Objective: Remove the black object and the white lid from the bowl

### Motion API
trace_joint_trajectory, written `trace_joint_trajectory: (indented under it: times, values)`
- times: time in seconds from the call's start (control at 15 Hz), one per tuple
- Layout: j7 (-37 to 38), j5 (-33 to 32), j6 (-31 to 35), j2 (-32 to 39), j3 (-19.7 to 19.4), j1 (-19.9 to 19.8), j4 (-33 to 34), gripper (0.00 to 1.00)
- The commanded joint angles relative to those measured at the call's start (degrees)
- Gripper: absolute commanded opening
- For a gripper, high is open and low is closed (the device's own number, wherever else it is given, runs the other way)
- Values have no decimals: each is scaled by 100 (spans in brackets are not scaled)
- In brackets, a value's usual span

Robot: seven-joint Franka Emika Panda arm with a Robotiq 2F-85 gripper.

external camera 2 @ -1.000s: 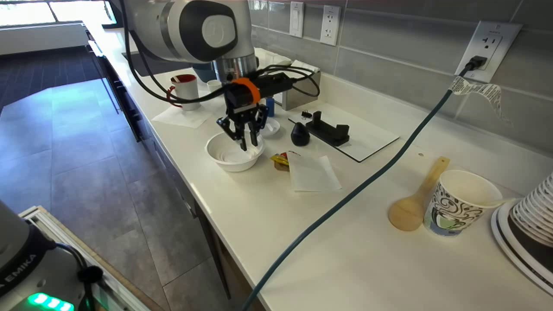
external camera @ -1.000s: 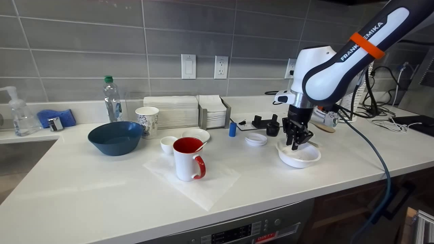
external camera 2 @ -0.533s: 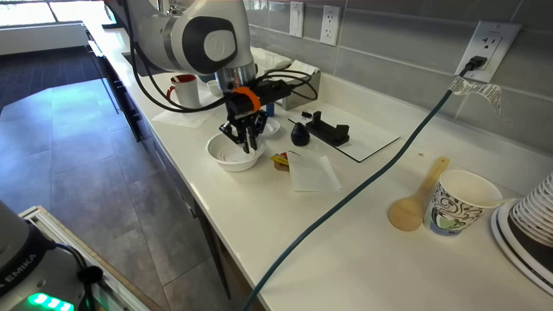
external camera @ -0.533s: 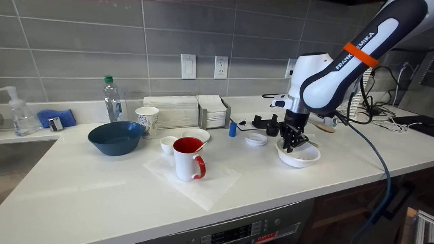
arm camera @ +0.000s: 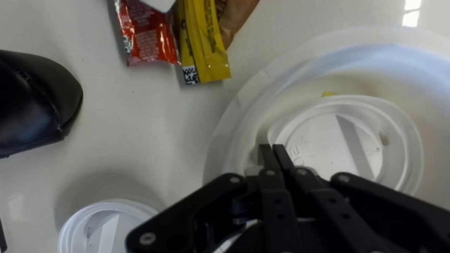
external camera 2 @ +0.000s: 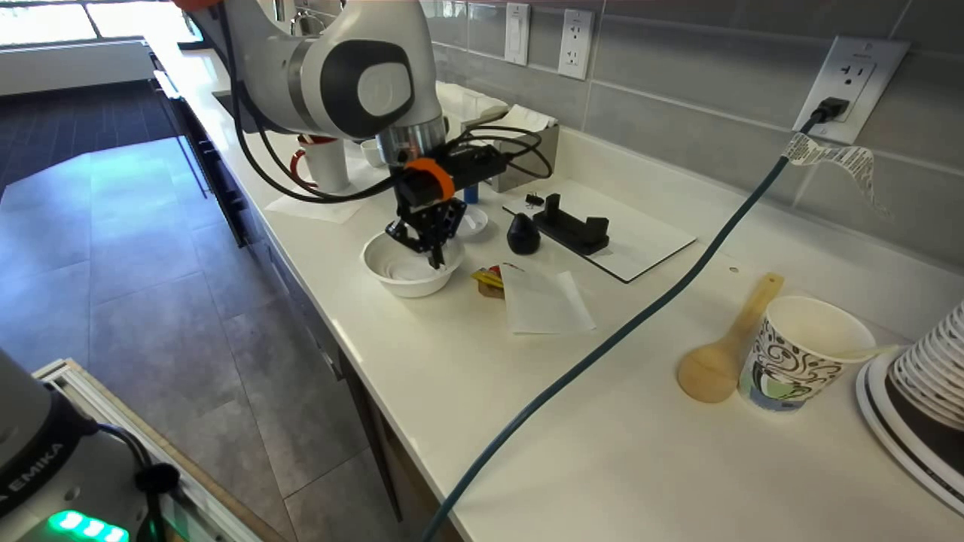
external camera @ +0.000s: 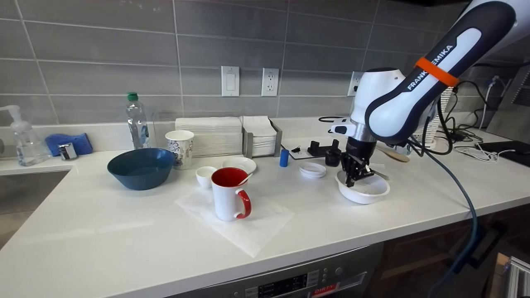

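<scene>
Hand [arm camera: 272, 147] went from spread to clenched at the edge of the white lid [arm camera: 325, 147] inside the bowl [arm camera: 232, 124]. Can't tell if lid's pinched. Black object [arm camera: 38, 102] already out on the surface [arm camera: 140, 140]; lid lift-out likely the last step.

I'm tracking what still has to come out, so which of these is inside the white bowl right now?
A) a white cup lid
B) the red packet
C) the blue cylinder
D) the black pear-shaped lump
A: the wrist view shows a white cup lid within the rim of the white bowl, while the black pear-shaped lump rests on the counter outside it.
</scene>
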Motion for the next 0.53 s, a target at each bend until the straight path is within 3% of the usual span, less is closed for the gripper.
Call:
trace_joint_trajectory:
  times: [0.0,0.47]
  values:
    - [39,-137,164,-257,117,-86,-246,0]
    - [888,-680,-325,-1243,93,27,-480,0]
